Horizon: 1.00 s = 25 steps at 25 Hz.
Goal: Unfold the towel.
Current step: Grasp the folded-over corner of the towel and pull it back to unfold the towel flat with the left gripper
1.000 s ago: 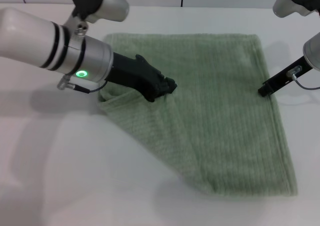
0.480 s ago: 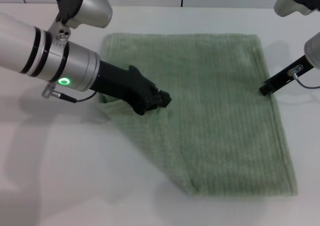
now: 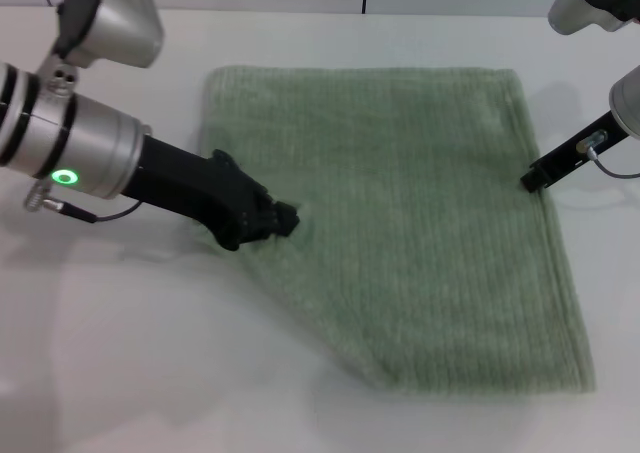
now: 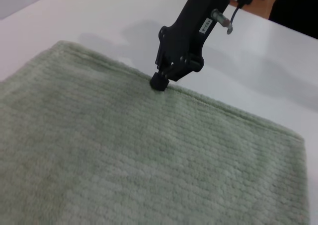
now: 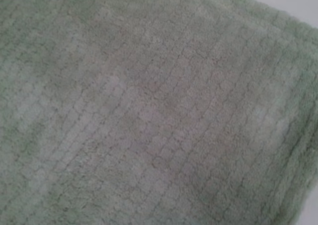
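The pale green towel lies flat on the white table, with its near-left corner turned in along a diagonal fold. My left gripper is low over the towel's left part, beside that fold, and is shut on the towel's cloth. My right gripper is shut, its tip resting on the towel's right edge. The left wrist view shows the towel and that right gripper touching its hem. The towel fills the right wrist view.
The white table stretches bare to the left and front of the towel. A cable hangs from the right arm just beyond the towel's right edge.
My left gripper has moved left and toward the table's near side, drawing the cloth with it. The wrinkles by the left edge have flattened. The right gripper has not moved.
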Tool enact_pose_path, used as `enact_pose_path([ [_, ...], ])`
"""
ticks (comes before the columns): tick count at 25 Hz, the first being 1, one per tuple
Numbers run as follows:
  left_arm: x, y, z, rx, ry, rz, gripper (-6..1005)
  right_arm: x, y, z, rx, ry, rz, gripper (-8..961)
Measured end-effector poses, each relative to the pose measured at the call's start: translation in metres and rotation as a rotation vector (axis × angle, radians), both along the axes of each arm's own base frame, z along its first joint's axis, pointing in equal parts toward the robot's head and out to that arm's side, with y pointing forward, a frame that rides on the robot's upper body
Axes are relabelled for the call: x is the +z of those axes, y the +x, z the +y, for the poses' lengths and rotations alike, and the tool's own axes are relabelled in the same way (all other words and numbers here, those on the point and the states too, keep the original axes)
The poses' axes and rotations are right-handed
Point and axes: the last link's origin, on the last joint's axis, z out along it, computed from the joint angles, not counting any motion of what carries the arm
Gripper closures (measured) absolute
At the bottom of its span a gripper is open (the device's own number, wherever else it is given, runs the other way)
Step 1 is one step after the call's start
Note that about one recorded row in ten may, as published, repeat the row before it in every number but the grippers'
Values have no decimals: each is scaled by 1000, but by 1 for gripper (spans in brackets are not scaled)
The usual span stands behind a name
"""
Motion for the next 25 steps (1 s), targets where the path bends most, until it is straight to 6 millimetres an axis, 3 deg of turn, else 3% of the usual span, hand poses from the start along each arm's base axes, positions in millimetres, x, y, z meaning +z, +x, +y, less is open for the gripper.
enact_pose_path([
  [25, 38, -40, -22, 130, -34, 16, 895, 2, 1, 1, 0, 2, -3, 955],
])
